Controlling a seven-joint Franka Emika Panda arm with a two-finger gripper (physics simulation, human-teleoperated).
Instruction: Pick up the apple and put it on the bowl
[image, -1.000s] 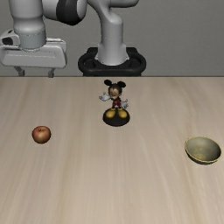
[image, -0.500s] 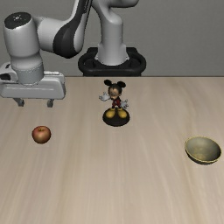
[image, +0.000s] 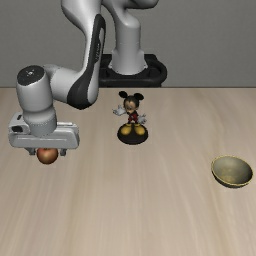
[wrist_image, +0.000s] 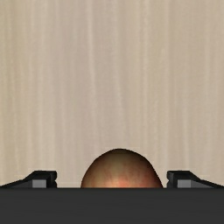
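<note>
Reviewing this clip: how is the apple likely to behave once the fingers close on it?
The apple looks round and smooth, so it may roll on the table if one finger touches first. It sits centred in the open gripper, which probably favours an even squeeze. Its solid, rounded form suggests it would stay rigid under grip.

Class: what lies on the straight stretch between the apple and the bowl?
Bare table from apple to bowl, by the exterior view; the mouse figurine stands back from that line.
</note>
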